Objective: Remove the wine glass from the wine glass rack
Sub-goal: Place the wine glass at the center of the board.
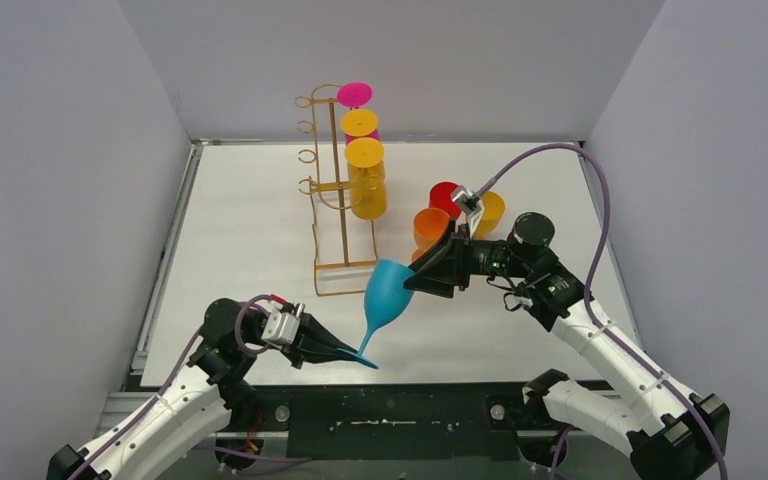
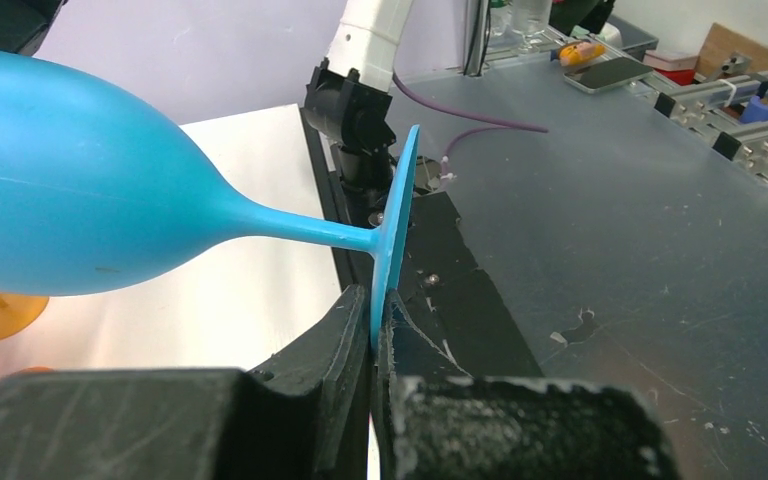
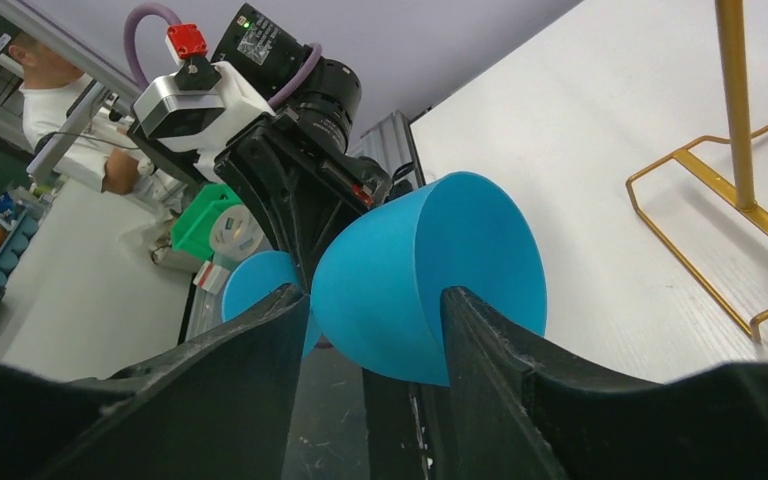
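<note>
Blue wine glass [image 1: 386, 296], tilted, off the gold rack [image 1: 332, 225] at its 12 o'clock; foot at 7, bowl at 1. My left gripper [image 1: 348, 350] is clamped tight on the foot. My right gripper [image 1: 415, 280], at 3 o'clock, straddles the bowl, jaws half apart; I cannot tell if it grips.

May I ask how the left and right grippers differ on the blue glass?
The left gripper is shut on the thin foot; the right gripper spans the bowl, jaws apart. The left gripper reaches from the near-left; the right gripper from the right. Both meet the blue glass.
</note>
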### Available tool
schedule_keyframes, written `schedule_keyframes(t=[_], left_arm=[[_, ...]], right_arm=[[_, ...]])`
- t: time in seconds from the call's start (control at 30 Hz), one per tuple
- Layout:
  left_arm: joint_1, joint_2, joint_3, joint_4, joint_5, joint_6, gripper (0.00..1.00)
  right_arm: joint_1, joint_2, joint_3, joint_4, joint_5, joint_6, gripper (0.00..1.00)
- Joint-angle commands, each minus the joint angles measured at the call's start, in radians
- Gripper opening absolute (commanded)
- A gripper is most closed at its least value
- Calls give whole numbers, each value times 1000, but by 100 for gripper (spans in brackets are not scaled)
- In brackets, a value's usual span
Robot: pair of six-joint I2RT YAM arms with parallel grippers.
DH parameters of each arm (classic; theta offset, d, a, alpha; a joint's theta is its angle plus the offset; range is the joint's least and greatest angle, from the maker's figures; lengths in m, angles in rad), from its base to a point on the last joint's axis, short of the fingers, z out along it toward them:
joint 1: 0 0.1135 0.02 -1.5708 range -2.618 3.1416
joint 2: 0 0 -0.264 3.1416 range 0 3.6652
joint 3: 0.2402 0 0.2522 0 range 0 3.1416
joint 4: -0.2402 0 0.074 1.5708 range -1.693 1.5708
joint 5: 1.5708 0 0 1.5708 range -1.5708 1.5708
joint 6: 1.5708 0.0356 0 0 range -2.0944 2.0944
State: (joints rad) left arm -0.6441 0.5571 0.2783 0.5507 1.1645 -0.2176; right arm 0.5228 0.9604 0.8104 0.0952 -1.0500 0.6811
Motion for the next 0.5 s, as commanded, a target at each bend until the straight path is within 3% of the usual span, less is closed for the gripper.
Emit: schedule_keyframes(t=[0.0,0.2,0.47], left_arm=[[12,5,-4,111,30,-33,0],[17,-30,-34,186,29,-84,0],[17,-9,-39,230,48,-118,0]], right_arm=[[27,-14,17,33,-37,-22,49],[47,-5,-26,209,-85,64,38],[83,25,-18,257,-107,85,30]])
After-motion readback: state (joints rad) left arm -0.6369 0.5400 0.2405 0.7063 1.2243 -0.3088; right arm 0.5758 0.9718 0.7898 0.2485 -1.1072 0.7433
